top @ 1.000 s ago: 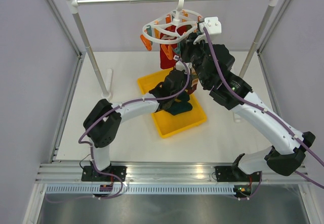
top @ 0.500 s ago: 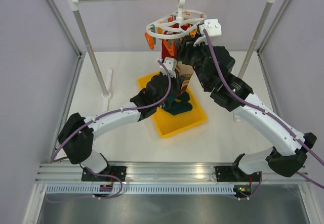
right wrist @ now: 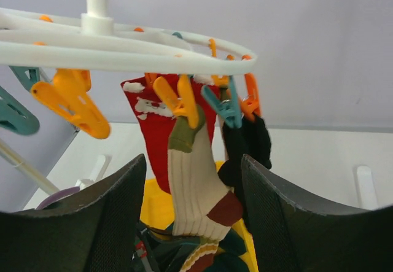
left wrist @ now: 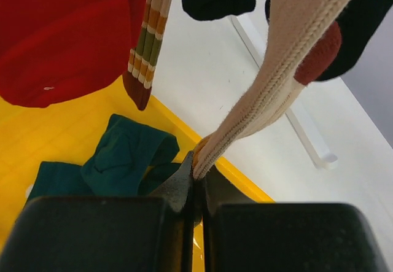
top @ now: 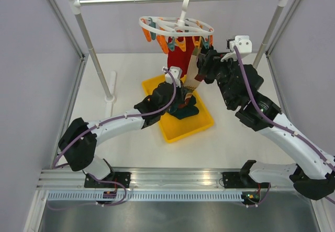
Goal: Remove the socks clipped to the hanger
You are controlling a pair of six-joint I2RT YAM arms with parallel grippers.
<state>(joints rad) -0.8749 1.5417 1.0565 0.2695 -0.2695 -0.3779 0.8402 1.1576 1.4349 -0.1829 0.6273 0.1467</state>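
The white hanger (top: pixel 175 29) hangs by its hook from the rail, with orange and teal clips below its ring (right wrist: pixel 129 52). An orange clip (right wrist: pixel 182 102) pinches the top of a tan ribbed sock (right wrist: pixel 195 189). My left gripper (left wrist: pixel 198 169) is shut on that sock's (left wrist: pixel 288 51) toe, low over the tray, and the sock runs taut up to the hanger (top: pixel 194 74). A red sock (top: pixel 178 62), a striped sock (left wrist: pixel 149 38) and a black sock (right wrist: pixel 247 142) are clipped too. My right gripper (right wrist: pixel 191 161) stands open just short of the clips, nothing between its fingers.
A yellow tray (top: pixel 168 128) lies under the hanger with a dark teal sock (left wrist: pixel 123 158) in it. The metal rail (top: pixel 131 0) rests on two posts (top: pixel 92 51). My right arm (top: pixel 272 127) reaches in from the right.
My right gripper has opened and drawn back to the right from the clips. The hanger has swung left. My left arm drew back to the left early on and keeps its hold on the tan sock.
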